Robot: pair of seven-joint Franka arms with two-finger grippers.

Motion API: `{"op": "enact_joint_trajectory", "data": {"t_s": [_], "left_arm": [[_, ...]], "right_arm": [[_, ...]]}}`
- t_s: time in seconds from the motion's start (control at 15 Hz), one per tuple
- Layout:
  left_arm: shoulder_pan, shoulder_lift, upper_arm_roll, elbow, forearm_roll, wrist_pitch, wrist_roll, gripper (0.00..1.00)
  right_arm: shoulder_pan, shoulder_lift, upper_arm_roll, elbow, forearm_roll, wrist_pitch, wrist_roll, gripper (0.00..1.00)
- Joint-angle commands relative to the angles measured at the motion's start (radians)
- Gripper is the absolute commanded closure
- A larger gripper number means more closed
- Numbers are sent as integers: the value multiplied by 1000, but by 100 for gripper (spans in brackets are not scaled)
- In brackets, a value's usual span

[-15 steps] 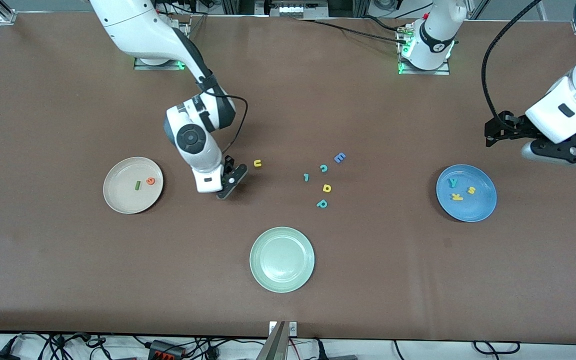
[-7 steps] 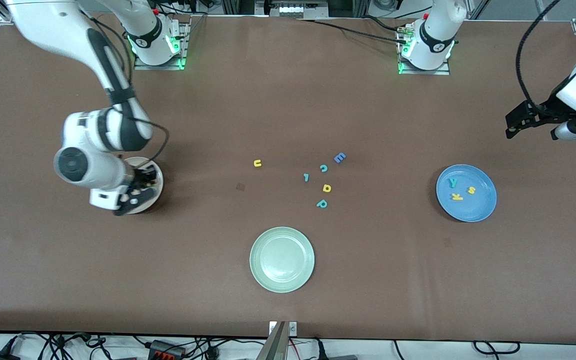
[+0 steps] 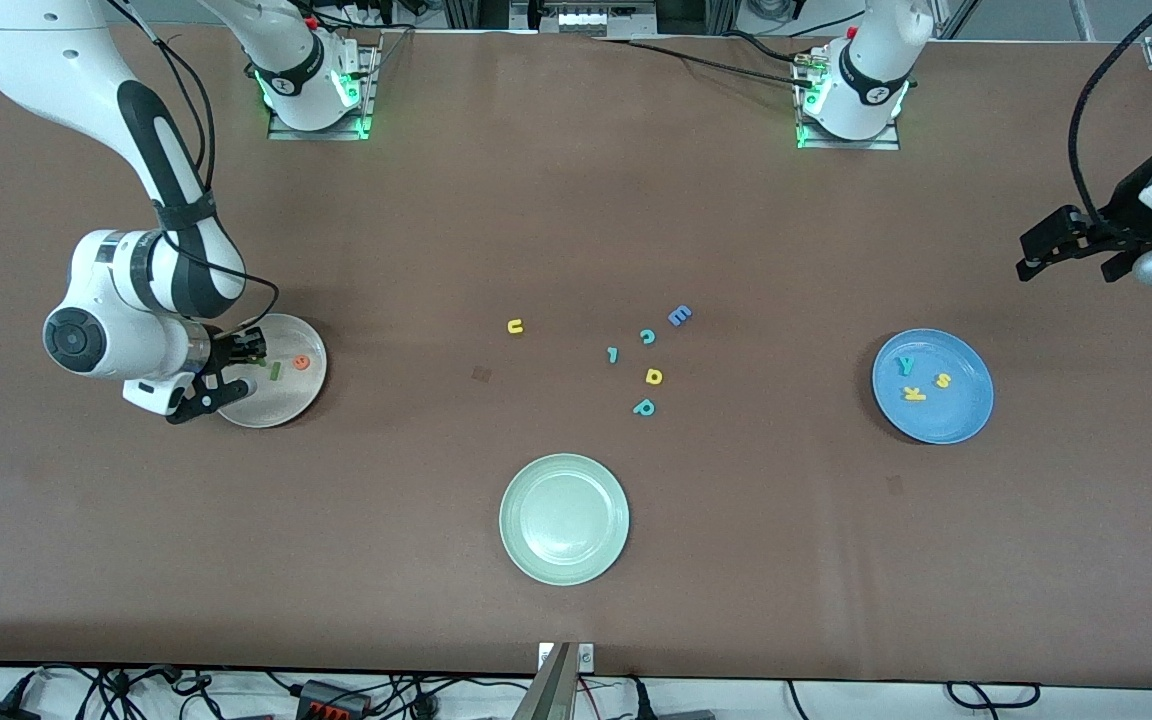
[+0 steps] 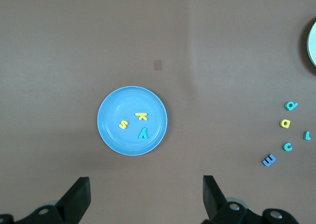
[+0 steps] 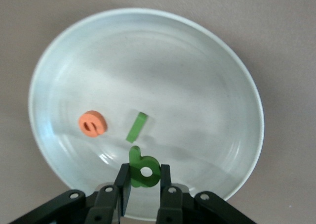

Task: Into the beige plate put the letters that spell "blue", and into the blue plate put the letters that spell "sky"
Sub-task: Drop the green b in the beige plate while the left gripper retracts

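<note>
Over the beige plate (image 3: 281, 405), right gripper (image 5: 143, 184) pinched the green "b" (image 5: 143, 167); "l" (image 5: 137, 126) and "e" (image 5: 92, 123) lay inside. Left gripper (image 4: 145, 197) hung spread above the blue plate (image 4: 111, 135) holding "s", "k", "y".

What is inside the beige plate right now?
In the round beige plate lie a small orange foam "e" and a dark green bar "l". The right gripper holds a green foam "b" over it, jaws covering the letter's sides.

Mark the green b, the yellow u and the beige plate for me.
green b (image 5: 143, 170), right wrist view, on its round bowl.
yellow u (image 3: 515, 326), front view, on its middle.
beige plate (image 3: 281, 412), front view, on its near rim.
</note>
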Motion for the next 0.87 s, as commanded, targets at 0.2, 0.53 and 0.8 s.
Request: {"op": "enact_joint_trajectory", "data": {"t_s": [0.2,0.53,0.8], "left_arm": [[44,8,-40,21,-9,-33,0,0],[44,13,-40,58,-1,-109,0,0],[39,11,-43,74,30,-137,2,0]], "right_arm": [[-26,-12,19,29,0,-4,23,0],[76,-31,57,87,21,-7,148,0],[254,-20,66,123,56,0,378,0]]}}
